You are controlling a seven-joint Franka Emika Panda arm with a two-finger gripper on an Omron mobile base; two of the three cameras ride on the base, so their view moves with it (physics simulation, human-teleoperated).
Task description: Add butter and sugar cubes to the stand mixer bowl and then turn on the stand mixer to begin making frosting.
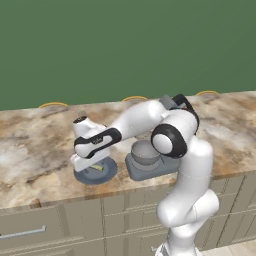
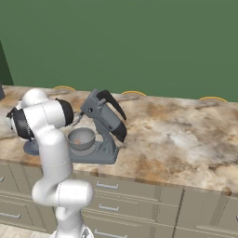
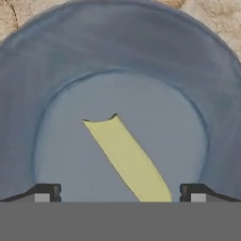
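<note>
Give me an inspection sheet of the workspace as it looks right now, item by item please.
Surface: marbled tan counter over grey drawers.
Job's things: butter lies on the blue-grey plate; stand mixer bowl sits on the stand mixer base, head tilted back, something small and brownish inside the bowl.
Clutter: nothing seen.
Grippers: gripper open, low over the plate, one fingertip either side of the butter.
Cables: nothing seen.
Surroundings: plain green wall.
</note>
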